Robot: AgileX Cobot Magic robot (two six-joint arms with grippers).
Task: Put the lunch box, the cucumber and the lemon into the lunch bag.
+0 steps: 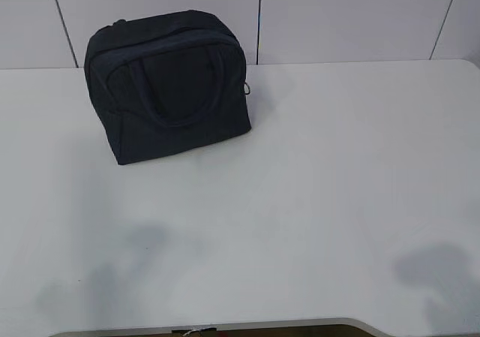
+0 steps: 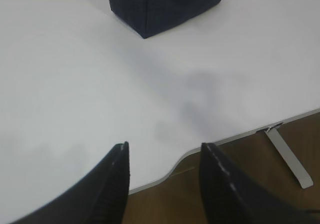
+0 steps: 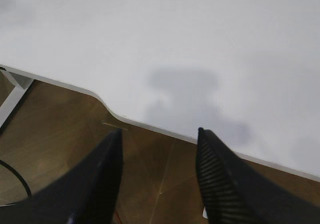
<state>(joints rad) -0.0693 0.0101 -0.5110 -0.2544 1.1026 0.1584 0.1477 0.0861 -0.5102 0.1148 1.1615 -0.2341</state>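
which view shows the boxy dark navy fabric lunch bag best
The exterior view: the boxy dark navy fabric lunch bag stands whole at the table's back left, loop handles and top visible. The left wrist view catches only its lower corner at the top edge. The right wrist view shows none of it.

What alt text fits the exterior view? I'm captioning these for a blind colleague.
A dark navy lunch bag stands upright at the back left of a white table, closed, its loop handles lying against its front. Only soft shadows mark the table's near edge.
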